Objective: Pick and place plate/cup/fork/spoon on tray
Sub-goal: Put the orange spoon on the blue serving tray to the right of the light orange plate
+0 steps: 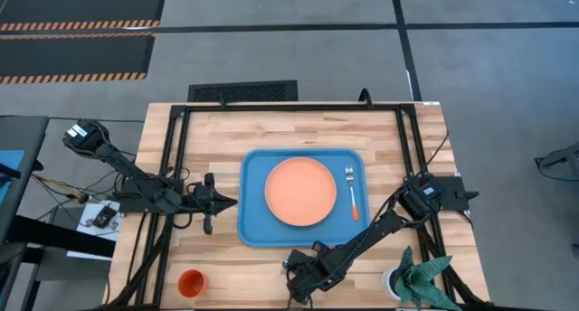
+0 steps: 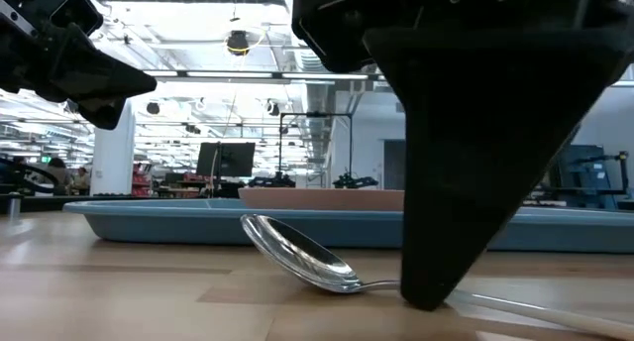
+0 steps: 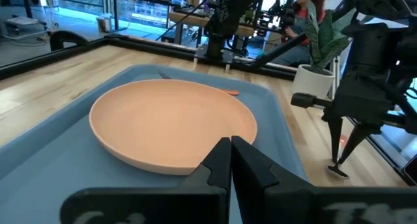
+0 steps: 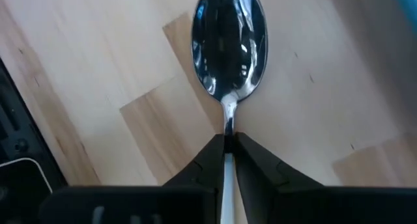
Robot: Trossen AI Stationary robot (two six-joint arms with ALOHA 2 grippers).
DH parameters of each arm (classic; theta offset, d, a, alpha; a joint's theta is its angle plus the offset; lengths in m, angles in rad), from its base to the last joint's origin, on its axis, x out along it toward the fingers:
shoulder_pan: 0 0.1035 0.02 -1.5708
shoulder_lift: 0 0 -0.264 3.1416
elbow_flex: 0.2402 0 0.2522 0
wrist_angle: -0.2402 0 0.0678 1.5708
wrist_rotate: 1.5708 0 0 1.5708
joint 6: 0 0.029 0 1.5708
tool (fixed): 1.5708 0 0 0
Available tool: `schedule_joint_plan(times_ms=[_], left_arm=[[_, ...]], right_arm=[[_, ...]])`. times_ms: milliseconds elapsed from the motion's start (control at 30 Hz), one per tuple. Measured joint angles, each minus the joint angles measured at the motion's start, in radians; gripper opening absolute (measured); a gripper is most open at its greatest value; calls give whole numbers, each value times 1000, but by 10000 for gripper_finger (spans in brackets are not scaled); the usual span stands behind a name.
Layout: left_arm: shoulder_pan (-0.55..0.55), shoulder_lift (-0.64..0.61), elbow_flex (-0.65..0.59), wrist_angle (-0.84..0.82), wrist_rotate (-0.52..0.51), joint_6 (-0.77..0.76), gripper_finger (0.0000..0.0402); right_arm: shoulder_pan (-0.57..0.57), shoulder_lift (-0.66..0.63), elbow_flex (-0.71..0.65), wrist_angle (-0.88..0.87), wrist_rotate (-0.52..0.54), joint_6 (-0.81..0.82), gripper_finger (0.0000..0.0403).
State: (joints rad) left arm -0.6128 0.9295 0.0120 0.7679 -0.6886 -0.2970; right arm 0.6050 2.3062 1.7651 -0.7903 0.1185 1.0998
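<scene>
Right gripper [image 4: 228, 146] fingers straddle the spoon [image 4: 229, 48] neck, bowl just ahead on the counter [image 4: 98, 87] (thin to grip): it may twist or slip during lifting.

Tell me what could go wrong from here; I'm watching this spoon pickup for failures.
The right gripper straddles the spoon only at its thin neck, jaws not yet shut on it, so it may pivot or slip when lifted. The bowl tilts up off the table, so the hold may be uneven. On the tray, the plate and fork leave little bare room.
</scene>
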Motion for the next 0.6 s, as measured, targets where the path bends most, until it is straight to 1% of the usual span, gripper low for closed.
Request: schedule_joint_plan(times_ms=[167,300,433,600], left_arm=[[0,0,0,1,0,-13,0],[0,0,0,1,-1,-11,0],[0,0,1,18,-25,14,0],[0,0,4,17,-27,21,0]], right_arm=[[-15,-6,-2,-12,-75,19,60],[-21,-17,-4,-21,-109,19,34],[-27,-37,-8,-38,-136,29,11],[-28,-63,-10,-84,-150,77,13]])
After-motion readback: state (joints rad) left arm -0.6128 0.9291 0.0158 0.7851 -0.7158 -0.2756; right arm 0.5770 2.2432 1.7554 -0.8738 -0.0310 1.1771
